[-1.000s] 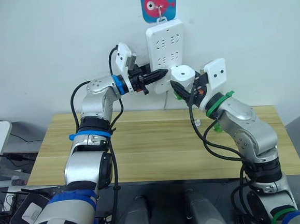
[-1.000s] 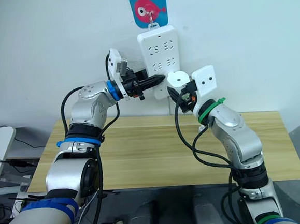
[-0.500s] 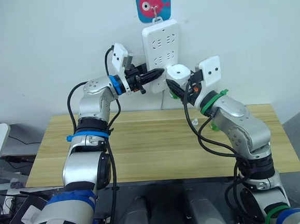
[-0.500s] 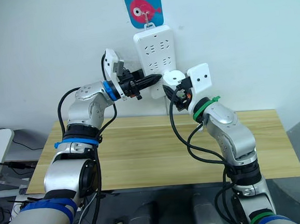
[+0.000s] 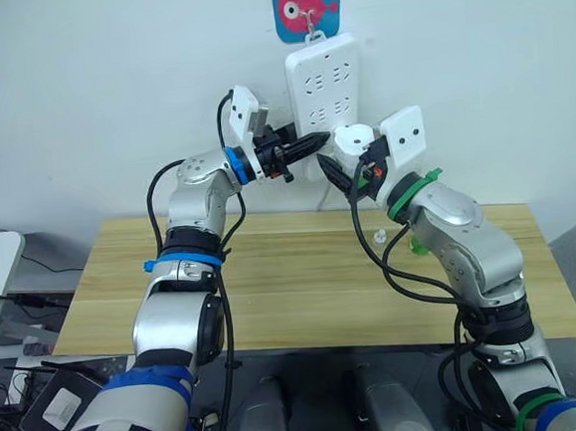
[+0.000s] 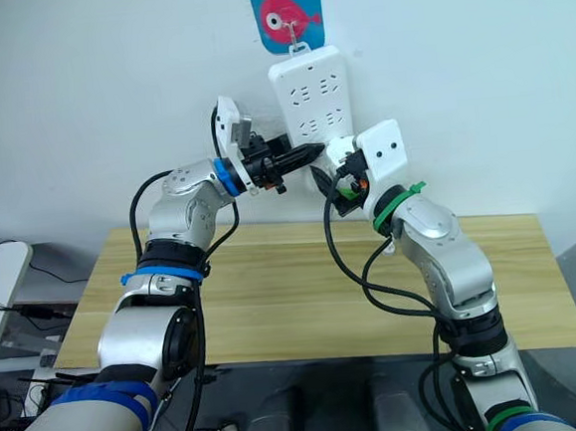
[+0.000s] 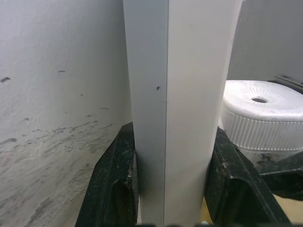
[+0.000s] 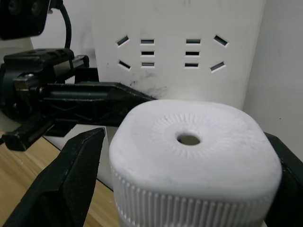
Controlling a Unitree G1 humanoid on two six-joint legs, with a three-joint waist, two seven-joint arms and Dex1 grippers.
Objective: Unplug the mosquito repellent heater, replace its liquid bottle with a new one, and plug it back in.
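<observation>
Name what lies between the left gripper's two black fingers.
The left edge of the white power strip, clamped by the left gripper, as the left wrist view shows; the heater sits beside it.

heater at power strip's lower right, above table.

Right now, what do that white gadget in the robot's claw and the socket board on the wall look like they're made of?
The mosquito repellent heater looks like moulded matte white plastic, with fine ribbing round its side. The power strip seems smooth, slightly glossy white plastic, with cleanly cut socket slots.
</observation>
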